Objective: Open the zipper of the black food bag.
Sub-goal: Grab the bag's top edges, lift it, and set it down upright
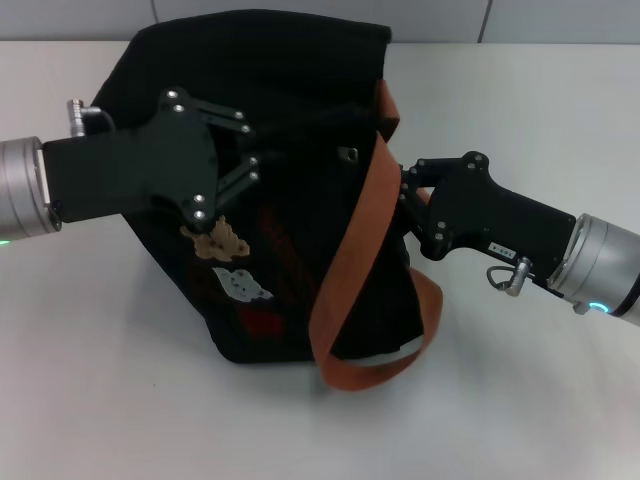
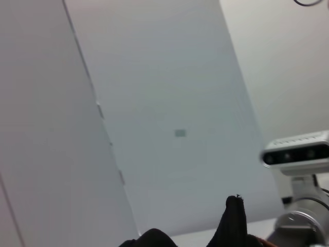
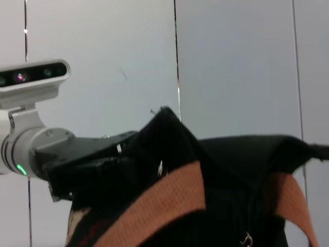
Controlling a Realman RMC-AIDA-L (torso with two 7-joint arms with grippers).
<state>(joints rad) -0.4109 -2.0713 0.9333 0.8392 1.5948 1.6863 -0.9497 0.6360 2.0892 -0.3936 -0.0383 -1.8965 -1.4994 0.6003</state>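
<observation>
The black food bag (image 1: 290,260) stands on the white table, its bear, white and red patches facing me. A small silver pull tab (image 1: 349,154) of the zipper lies on the bag's top, near the orange-brown strap (image 1: 355,250). My left gripper (image 1: 255,165) reaches in from the left and is shut on a fold of the bag's top fabric. In the right wrist view that fabric (image 3: 164,121) rises to a peak beside the left gripper (image 3: 97,159). My right gripper (image 1: 403,205) sits at the bag's right side, against the strap, its tips hidden.
The white table (image 1: 100,380) spreads around the bag, with a wall of pale panels behind it. A loop of strap (image 1: 390,365) hangs down over the bag's front right corner onto the table. The left wrist view shows only a tip of black fabric (image 2: 234,221) and the right arm's wrist camera (image 2: 298,154).
</observation>
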